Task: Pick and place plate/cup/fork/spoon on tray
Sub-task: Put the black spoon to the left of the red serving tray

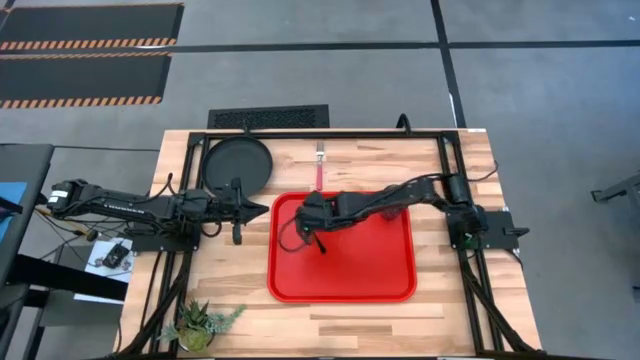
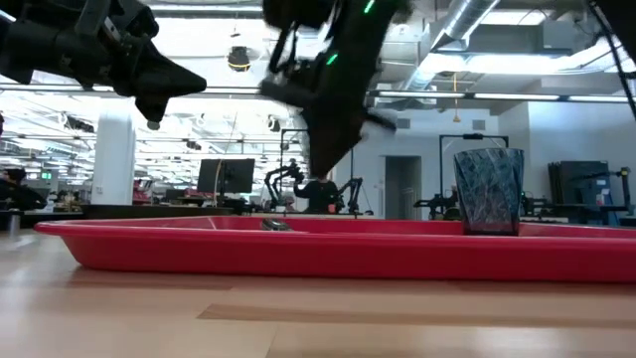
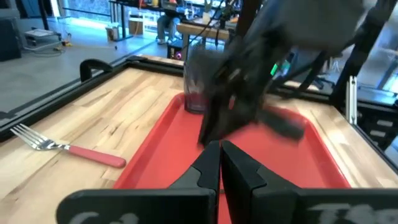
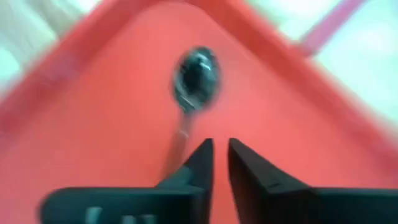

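Black and matte, the plate (image 1: 237, 163) lies on the bare worktop (image 1: 230, 300) at the far left corner, well apart from the tray (image 1: 385, 270). Just on its near side the left pincer (image 1: 262, 209) waits with its fingers pressed together, holding nothing, its tip close to the tray's left rim.

Next rightward comes the fork (image 3: 65, 147), off the tray on the wood beyond its far rim, red handle pointing toward the tray. The cup (image 2: 488, 189) stands upright inside the tray near the far right corner.

Over the left part of the tray hovers the right pincer (image 4: 221, 149), its jaws a narrow slit apart and gripping nothing. The spoon (image 4: 194, 84) lies flat on the red floor just ahead of the fingertips, bowl pointing away from them, apparently released.

By my reading, the spoon's placement is finishing, with cup and spoon aboard and plate and fork outstanding. The next move calls for the right arm to lift clear of the spoon without nudging it, then reach past the far rim for the fork; the plate sits nearer the left arm.
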Tool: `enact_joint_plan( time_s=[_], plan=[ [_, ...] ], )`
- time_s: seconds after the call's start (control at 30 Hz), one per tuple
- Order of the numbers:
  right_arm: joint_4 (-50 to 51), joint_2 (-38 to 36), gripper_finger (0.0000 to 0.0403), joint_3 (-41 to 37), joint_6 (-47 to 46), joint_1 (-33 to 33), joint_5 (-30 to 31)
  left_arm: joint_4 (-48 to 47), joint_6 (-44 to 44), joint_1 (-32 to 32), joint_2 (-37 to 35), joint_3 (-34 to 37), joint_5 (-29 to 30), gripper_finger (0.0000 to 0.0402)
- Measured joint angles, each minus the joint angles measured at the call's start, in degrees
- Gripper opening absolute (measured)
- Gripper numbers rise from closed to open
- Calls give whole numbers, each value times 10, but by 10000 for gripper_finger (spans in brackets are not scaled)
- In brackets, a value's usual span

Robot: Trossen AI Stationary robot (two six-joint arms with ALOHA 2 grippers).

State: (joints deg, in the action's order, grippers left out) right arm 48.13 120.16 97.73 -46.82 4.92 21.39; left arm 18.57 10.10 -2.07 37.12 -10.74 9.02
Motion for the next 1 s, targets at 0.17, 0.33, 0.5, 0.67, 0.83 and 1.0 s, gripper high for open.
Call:
enact_joint_plan(
  time_s=[0.17,0.33,0.5,0.67,0.83,1.0],
  plan=[
    [-60,-63,13,-67,150,22,13,-1,-5,-3,4,0,-13,0],
    [-289,-142,5,-221,248,26,-24,16,1,-15,34,0,-2,0],
    [-445,-254,6,-346,328,39,-52,67,3,-26,109,-3,3,0],
    [-558,-366,5,-454,398,38,-62,67,9,-27,204,-57,7,0],
    [-597,-450,3,-515,437,19,-69,-6,36,-26,303,-140,4,0],
    [-572,-506,8,-551,449,5,-65,-172,103,-26,382,-255,17,4]
  ],
)
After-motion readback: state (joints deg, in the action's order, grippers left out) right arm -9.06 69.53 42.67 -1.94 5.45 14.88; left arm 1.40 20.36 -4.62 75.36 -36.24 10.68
